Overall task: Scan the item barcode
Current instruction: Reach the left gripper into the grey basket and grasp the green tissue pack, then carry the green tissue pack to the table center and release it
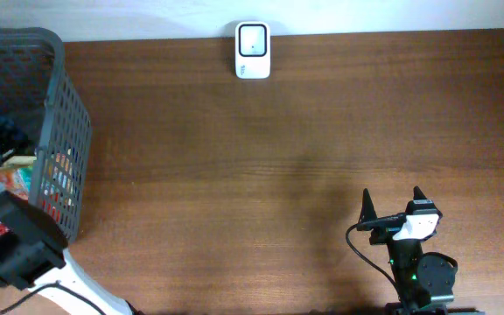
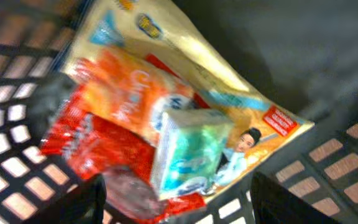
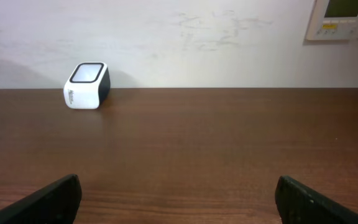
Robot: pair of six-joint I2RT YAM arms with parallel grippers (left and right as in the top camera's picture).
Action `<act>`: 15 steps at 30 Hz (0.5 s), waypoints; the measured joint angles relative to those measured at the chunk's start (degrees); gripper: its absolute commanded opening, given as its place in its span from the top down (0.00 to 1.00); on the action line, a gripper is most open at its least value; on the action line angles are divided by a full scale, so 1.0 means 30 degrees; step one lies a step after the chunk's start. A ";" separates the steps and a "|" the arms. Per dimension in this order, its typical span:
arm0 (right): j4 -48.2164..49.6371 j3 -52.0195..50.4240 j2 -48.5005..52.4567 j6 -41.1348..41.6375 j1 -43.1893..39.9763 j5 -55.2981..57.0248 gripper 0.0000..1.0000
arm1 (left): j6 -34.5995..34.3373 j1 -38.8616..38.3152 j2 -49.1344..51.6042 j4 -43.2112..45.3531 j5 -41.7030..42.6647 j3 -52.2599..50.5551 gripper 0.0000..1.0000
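Note:
In the left wrist view my left gripper [image 2: 179, 199] hangs open inside the dark mesh basket [image 1: 70, 114]. Its black fingers stand apart on either side of a pile of items. A teal and white box [image 2: 188, 149] lies between them, touched by neither finger. Around it lie an orange packet [image 2: 120, 102], a red packet [image 2: 82, 146] and a flat yellow pack [image 2: 229, 93]. No barcode shows. The white scanner [image 1: 253, 50] stands at the table's far edge, and again at the back left for the right wrist camera [image 3: 87, 86]. My right gripper [image 1: 392, 199] rests open near the front right, holding nothing.
The basket fills the table's left end, and its mesh walls [image 2: 5, 124] close in around my left fingers. A clear rounded plastic item [image 2: 129, 190] lies by the left finger. Bare brown wood runs between the basket, the scanner and my right gripper [image 3: 179, 199].

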 measured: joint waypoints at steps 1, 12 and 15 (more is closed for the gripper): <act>0.0000 0.0000 0.0000 0.0000 0.0007 0.0000 0.01 | 0.0000 -0.0015 0.0415 -0.0255 0.0299 0.0000 0.32; 0.0000 0.0000 0.0000 0.0007 0.0000 0.0000 0.02 | -0.0007 -0.0015 0.1814 -0.0357 -0.0211 -0.1865 0.56; 0.0000 0.0000 0.0000 0.0007 0.0000 0.0000 0.01 | -0.0058 -0.0015 0.1843 0.0801 -0.0189 -0.2973 1.00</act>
